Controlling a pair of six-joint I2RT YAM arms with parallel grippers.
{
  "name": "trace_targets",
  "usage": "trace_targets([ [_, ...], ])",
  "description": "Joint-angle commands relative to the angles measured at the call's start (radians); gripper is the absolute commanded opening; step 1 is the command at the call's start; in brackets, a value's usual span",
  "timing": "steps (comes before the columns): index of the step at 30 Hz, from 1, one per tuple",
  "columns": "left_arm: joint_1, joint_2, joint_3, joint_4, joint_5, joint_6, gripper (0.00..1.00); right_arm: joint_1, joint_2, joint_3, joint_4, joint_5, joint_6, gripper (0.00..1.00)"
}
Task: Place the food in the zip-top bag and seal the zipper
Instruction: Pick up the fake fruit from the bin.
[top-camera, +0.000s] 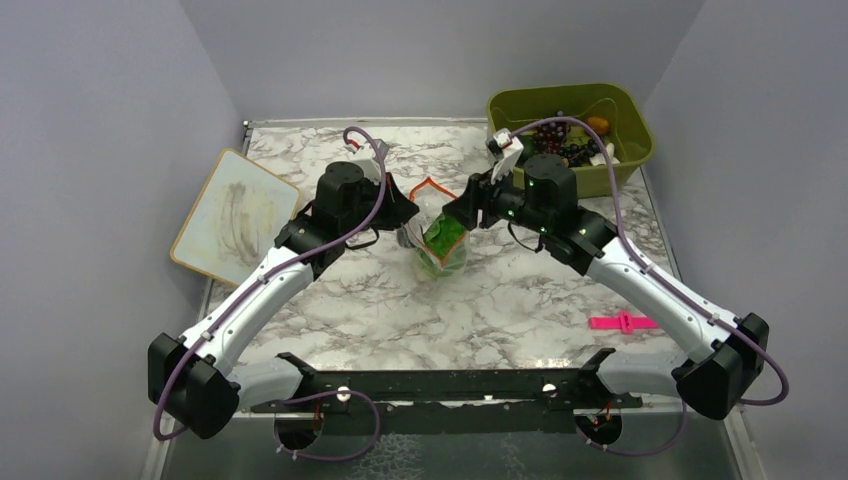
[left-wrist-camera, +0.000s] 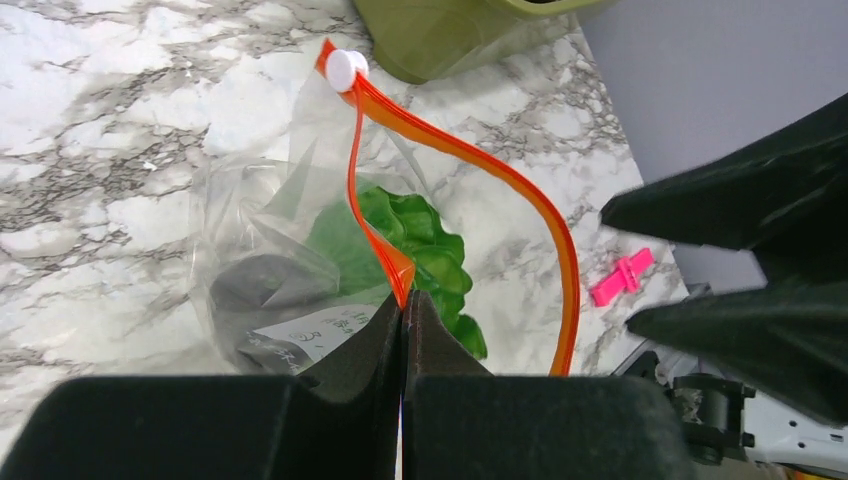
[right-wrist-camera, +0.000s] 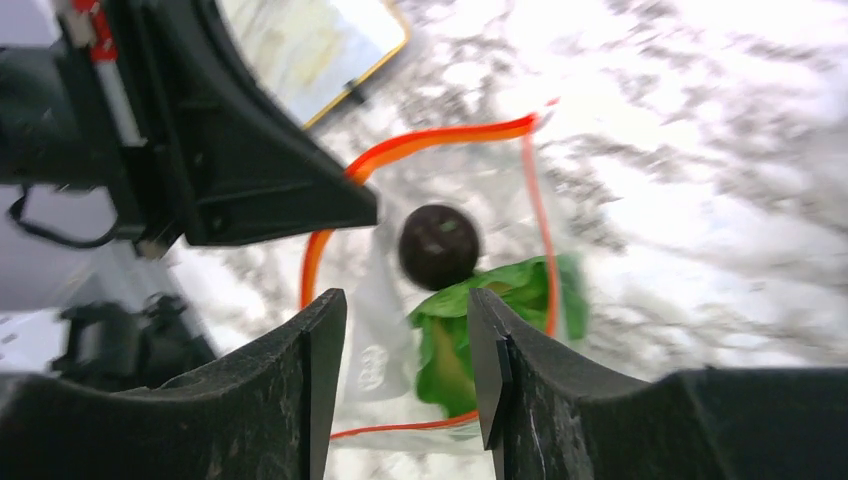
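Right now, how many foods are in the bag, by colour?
Green, lettuce: 1
Dark, round piece: 1
Total showing in the bag: 2

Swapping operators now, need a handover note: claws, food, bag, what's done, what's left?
Left claw: shut on the zipper, holding the bag mouth open.
Right claw: open over the mouth, empty.
In bag: lettuce, dark round piece.
Still in green bin: grapes, orange piece, more.
Left: load those, then seal zipper.
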Motion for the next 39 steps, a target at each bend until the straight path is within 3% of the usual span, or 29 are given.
trace_targets([
  [1, 0.005, -0.03, 0.022, -0.042, -0.047, 0.074, 0.0, 0.001, 0.034, 0.097, -0.065, 0.271, -0.192, 0.5],
  [4, 0.006, -0.025, 0.056, -0.088, -0.068, 0.119, 0.0, -0.033, 0.113, 0.172, -0.081, 0.383, -0.261, 0.55],
  [10, 0.004, -0.019, 0.072, -0.108, -0.063, 0.131, 0.0, -0.188, 0.283, 0.307, -0.023, 0.406, -0.277, 0.58],
  [14, 0.004, -0.019, 0.043, -0.109, -0.067, 0.076, 0.0, -0.276, 0.41, 0.406, -0.016, 0.47, -0.272, 0.59],
  [18, 0.004, -0.025, 0.011, -0.091, -0.04, 0.001, 0.0, -0.366, 0.55, 0.567, -0.124, 0.516, -0.217, 0.63],
  [21, 0.004, -0.037, -0.003, -0.097, -0.026, -0.025, 0.0, -0.425, 0.628, 0.673, -0.196, 0.519, -0.163, 0.63],
  [27, 0.004, -0.047, -0.024, -0.157, -0.007, -0.012, 0.0, -0.485, 0.717, 0.773, -0.155, 0.478, -0.236, 0.63],
  [34, 0.004, -0.056, -0.048, -0.185, 0.014, -0.039, 0.0, -0.549, 0.936, 0.993, -0.296, 0.511, -0.14, 0.74],
  [39, 0.004, -0.024, -0.018, -0.202, 0.014, -0.014, 0.0, -0.583, 1.011, 1.014, -0.288, 0.489, -0.088, 0.79],
])
